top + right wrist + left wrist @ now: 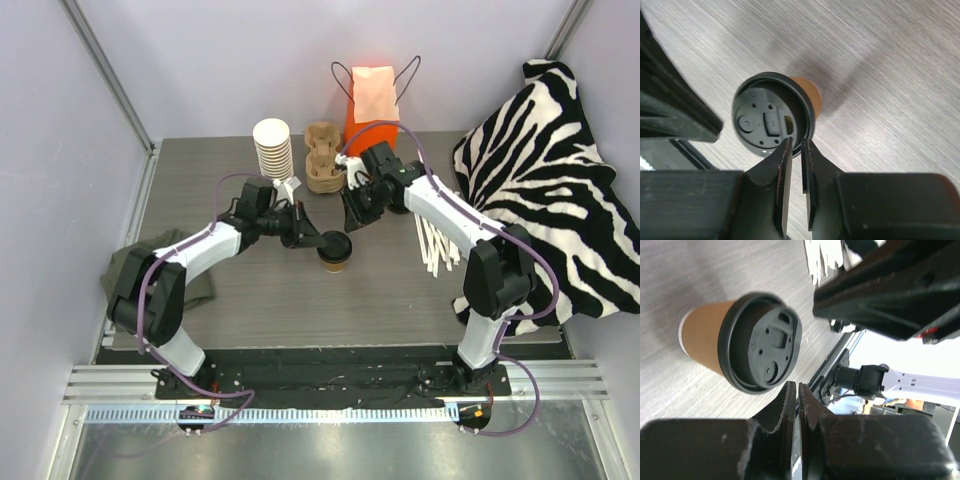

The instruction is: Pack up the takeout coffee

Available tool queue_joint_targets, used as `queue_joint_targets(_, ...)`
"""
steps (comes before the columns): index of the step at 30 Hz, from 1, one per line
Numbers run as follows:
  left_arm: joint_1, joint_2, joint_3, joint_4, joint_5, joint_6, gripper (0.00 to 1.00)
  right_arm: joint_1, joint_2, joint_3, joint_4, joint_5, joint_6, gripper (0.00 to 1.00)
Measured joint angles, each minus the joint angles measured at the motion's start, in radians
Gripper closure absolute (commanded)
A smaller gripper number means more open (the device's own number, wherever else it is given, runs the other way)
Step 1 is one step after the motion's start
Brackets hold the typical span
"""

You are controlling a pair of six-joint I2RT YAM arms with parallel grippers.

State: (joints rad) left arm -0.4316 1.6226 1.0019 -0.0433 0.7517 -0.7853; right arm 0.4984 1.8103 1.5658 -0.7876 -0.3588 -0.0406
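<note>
The takeout coffee (335,252), a brown paper cup with a black lid, stands upright at the middle of the table. My left gripper (318,240) is shut and empty, its tips just left of the lid. In the left wrist view the lid (760,342) sits just beyond the closed fingertips (790,392). My right gripper (352,216) is slightly open and empty, a little behind and above the cup. In the right wrist view the lid (771,119) lies just past its tips (787,150), with the cup wall (810,90) showing behind.
A tall stack of lidless cups (272,148), a cardboard cup carrier (322,158) and an orange paper bag (372,100) stand at the back. Pale sticks (435,245) lie to the right, next to a zebra cloth (545,170). An olive cloth (190,270) lies at the left.
</note>
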Motion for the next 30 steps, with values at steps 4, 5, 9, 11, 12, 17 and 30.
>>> queue_joint_targets(4,0.002,0.023,0.031,0.009,-0.008,0.0,0.91,0.0,-0.027,-0.013,0.001,-0.034,0.039,0.78)
queue_joint_targets(5,0.002,0.033,0.036,0.01,-0.009,0.0,0.91,0.0,-0.037,-0.019,0.001,-0.047,0.049,0.78)
queue_joint_targets(9,0.002,0.077,0.042,0.01,-0.01,-0.001,0.91,0.007,-0.066,-0.04,0.001,-0.082,0.086,0.78)
queue_joint_targets(11,0.002,0.095,0.042,0.01,-0.01,-0.005,0.91,0.015,-0.068,-0.046,0.001,-0.092,0.101,0.78)
queue_joint_targets(12,0.002,0.101,0.043,0.01,-0.006,-0.011,0.91,0.019,-0.068,-0.051,0.002,-0.095,0.105,0.78)
queue_joint_targets(17,0.002,0.109,0.054,0.013,-0.008,-0.019,0.92,0.048,-0.068,-0.061,-0.003,-0.089,0.119,0.78)
queue_joint_targets(30,0.002,0.116,0.056,0.017,-0.007,-0.018,0.92,0.054,-0.031,-0.113,0.021,-0.055,0.114,0.77)
